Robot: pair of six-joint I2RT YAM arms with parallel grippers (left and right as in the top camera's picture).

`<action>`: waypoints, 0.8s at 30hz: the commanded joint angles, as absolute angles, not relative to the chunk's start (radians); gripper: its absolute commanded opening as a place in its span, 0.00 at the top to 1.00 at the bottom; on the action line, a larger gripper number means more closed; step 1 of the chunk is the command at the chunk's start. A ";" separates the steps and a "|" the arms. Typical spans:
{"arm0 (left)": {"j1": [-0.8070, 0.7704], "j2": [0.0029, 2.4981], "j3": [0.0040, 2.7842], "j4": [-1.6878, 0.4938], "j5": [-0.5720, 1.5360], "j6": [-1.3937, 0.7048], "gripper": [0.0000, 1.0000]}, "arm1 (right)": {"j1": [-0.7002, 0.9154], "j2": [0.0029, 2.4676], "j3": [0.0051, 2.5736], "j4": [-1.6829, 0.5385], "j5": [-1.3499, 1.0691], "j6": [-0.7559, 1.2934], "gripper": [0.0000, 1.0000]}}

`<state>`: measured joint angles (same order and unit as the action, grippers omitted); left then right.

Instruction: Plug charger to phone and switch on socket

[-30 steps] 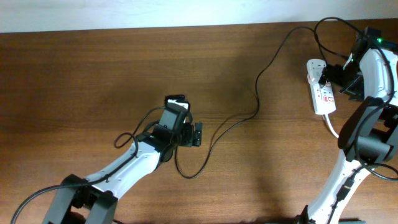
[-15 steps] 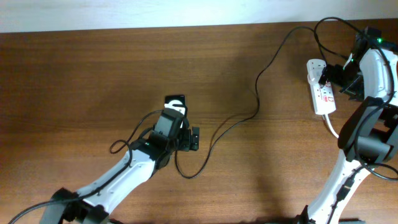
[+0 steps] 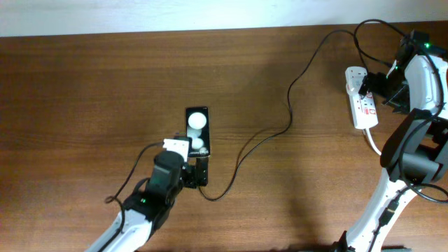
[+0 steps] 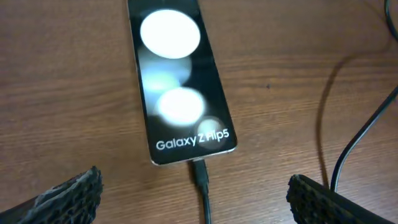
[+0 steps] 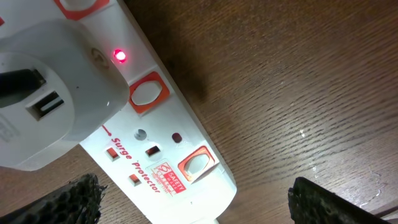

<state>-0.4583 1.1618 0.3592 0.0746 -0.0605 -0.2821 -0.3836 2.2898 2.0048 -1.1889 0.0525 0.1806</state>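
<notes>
My left gripper [image 4: 198, 208], wide, hangs over the phone [image 4: 177, 81], charger [image 4: 200, 177] apparently seated in its port. My right gripper [image 5: 202, 205], wide, is over the lit socket [image 5: 168, 155] holding an adapter [image 5: 43, 106], at the table's [image 3: 105, 84] right edge.

Seemingly a robotics lab bench: a left arm [image 3: 149, 201] and a right arm [image 3: 424, 71] stand at one wood-grain table [image 3: 84, 84].

On the wooden table [image 3: 84, 84] the phone [image 3: 197, 129] lies screen up with the left gripper [image 3: 190, 159] just at its near end, while the charger [image 3: 280, 133] trails as a black cable towards the white socket [image 3: 362, 105] at far right, where the right gripper [image 3: 365, 85] hangs above it.
</notes>
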 commanded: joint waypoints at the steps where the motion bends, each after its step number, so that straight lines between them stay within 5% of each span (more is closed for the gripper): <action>1: -0.453 1.072 0.262 0.149 -0.067 -0.268 0.01 | -0.387 2.288 2.012 -1.190 0.064 0.179 0.01; 24: -0.264 0.724 0.008 0.195 0.001 -0.282 0.01 | -0.387 2.288 2.012 -1.189 0.064 0.179 0.01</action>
<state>-0.2684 0.7570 0.0162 0.2203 -0.0036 -0.2802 -0.3836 2.2898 2.0048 -1.1892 0.0525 0.1806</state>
